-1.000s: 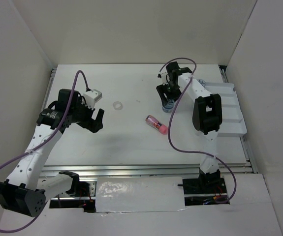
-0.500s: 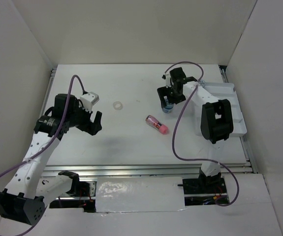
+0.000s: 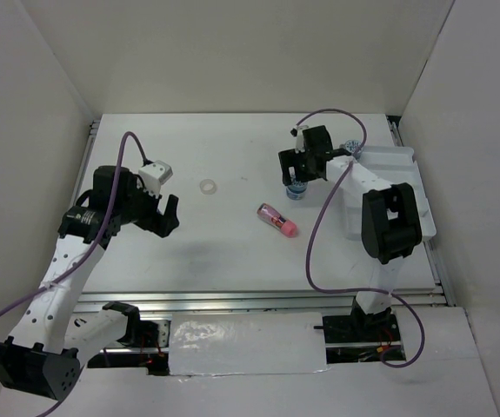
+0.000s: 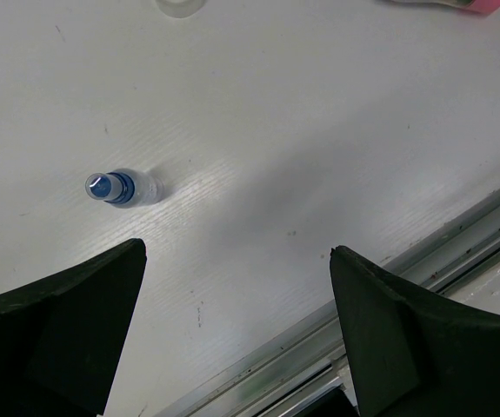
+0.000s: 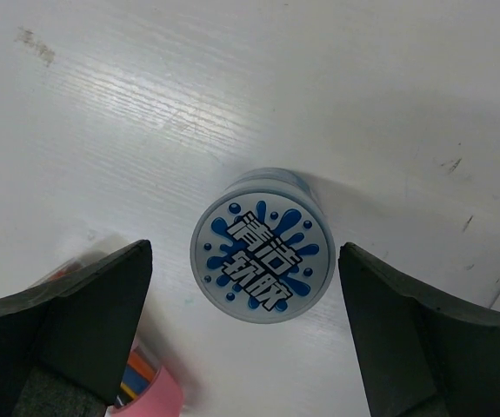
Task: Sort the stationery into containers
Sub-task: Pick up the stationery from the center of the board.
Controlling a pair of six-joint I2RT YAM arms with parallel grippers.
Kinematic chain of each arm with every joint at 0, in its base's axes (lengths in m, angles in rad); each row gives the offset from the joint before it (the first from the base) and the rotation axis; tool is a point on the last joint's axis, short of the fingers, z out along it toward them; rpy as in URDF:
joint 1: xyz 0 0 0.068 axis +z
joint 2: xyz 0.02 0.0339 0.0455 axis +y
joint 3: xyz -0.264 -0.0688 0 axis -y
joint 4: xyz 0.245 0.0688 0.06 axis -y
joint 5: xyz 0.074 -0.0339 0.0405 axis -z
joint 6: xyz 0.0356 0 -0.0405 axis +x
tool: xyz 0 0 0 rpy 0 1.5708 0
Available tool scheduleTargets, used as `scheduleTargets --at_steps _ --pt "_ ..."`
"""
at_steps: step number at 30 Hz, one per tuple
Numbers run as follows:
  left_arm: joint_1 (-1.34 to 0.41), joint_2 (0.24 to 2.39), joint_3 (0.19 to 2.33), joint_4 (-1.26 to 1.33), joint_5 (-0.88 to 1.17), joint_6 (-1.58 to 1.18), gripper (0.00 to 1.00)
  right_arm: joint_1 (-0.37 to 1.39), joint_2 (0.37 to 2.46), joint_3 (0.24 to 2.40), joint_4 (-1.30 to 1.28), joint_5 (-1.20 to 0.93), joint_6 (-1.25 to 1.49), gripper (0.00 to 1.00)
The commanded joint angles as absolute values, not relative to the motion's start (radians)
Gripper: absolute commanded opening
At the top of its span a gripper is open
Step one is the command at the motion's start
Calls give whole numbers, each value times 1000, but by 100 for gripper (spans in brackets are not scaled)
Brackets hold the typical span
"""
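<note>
Both grippers wide open above the table, nothing held

In the right wrist view the right gripper hangs over a round blue pot, which stands centre frame clear of both spread fingers; the pink tube is cut off at the bottom edge. In the left wrist view the left gripper is wide above the small blue-capped bottle, left of centre, while the ring is cropped at the top edge. From above, the right arm hides part of the white tray at centre right.
</note>
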State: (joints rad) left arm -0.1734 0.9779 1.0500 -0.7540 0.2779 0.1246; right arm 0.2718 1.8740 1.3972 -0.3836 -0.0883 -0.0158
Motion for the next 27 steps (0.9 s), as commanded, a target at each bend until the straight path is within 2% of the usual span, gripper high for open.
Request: scheduleTargets --at_steps 1,11,17,22,27 --pt "-166 980 1052 -724 308 115 99 287 1841 1364 -292 -51 -2 94" --pt "-163 976 1046 -727 314 121 99 298 1844 1333 -275 -23 35 93" --pt "-163 974 1045 -724 316 121 99 296 1858 1345 -291 -26 37 88" --pt "-161 968 1034 -724 314 123 99 296 1864 1348 -302 -25 37 77" --pt "-161 965 1032 -729 313 127 99 298 1885 1384 -342 -3 46 61"
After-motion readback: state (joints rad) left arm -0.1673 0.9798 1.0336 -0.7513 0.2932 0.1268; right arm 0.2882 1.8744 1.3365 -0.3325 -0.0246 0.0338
